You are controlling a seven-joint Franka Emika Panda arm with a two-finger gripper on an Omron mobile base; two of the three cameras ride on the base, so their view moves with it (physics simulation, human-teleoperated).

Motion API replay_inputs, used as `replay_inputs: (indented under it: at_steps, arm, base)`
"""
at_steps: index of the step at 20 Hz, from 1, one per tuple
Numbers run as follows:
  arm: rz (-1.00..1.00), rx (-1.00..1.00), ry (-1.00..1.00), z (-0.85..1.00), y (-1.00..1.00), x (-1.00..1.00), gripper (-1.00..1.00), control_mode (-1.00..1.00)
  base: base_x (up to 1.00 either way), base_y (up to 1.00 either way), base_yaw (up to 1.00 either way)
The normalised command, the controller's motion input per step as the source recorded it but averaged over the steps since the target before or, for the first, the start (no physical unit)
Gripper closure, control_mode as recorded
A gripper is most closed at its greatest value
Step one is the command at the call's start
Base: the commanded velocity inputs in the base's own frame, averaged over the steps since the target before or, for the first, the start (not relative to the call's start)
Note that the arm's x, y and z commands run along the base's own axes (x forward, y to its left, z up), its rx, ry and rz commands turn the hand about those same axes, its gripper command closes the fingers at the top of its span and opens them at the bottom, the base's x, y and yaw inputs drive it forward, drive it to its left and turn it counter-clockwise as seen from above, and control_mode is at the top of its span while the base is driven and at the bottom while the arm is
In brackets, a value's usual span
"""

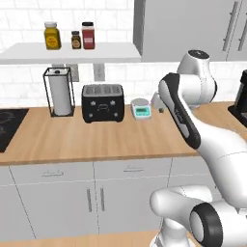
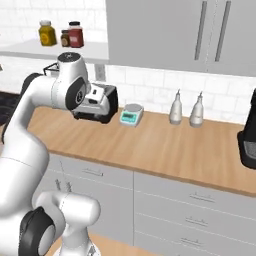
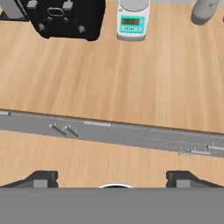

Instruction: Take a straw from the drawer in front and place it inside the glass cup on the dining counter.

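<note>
Wood wall counter (image 1: pixel 72 140) fills mid frame in both base views w/ toaster (image 1: pixel 102 102), paper towel holder (image 1: pixel 60 91), small scale (image 1: pixel 141 109); two pale bottles (image 2: pixel 187 108) upper right of the right base view. Task looks barely begun: drawer fronts under the counter all sit flush, incl. the wide one w/ bar handle (image 1: pixel 132 169) at lower centre of the left base view. Nothing pulled out, so the straw is presumably inside, hidden. Left to do: open drawer, take straw, get to the cup on the island, drop it in.

Arm is folded, elbow low and back, forearm rising forward to the wrist. Gripper (image 3: pixel 113 178) at bottom of hand view looks down over counter and cabinet fronts; fingertips (image 3: pixel 40 179) far apart, nothing between them.
</note>
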Motion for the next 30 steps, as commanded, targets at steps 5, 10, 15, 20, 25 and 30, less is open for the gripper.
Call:
replay_inputs:
  at_steps: [5, 10, 15, 20, 25, 30]
  arm:
    - [0.00, 0.00, 0.00, 0.00, 0.00, 0.00, -1.00, 1.00]
    - [0.00, 0.00, 0.00, 0.00, 0.00, 0.00, -1.00, 1.00]
    - [0.00, 0.00, 0.00, 0.00, 0.00, 0.00, -1.00, 1.00]
    - [0.00, 0.00, 0.00, 0.00, 0.00, 0.00, -1.00, 1.00]
    - [0.00, 0.00, 0.00, 0.00, 0.00, 0.00, -1.00, 1.00]
    - [0.00, 0.00, 0.00, 0.00, 0.00, 0.00, -1.00, 1.00]
  base:
    - [0.08, -0.78, 0.56]
    - [0.08, -0.70, 0.61]
    - [0.00, -0.62, 0.61]
    - [0.00, -0.58, 0.51]
    - [-0.08, -0.53, 0.32]
    - [-0.26, -0.49, 0.22]
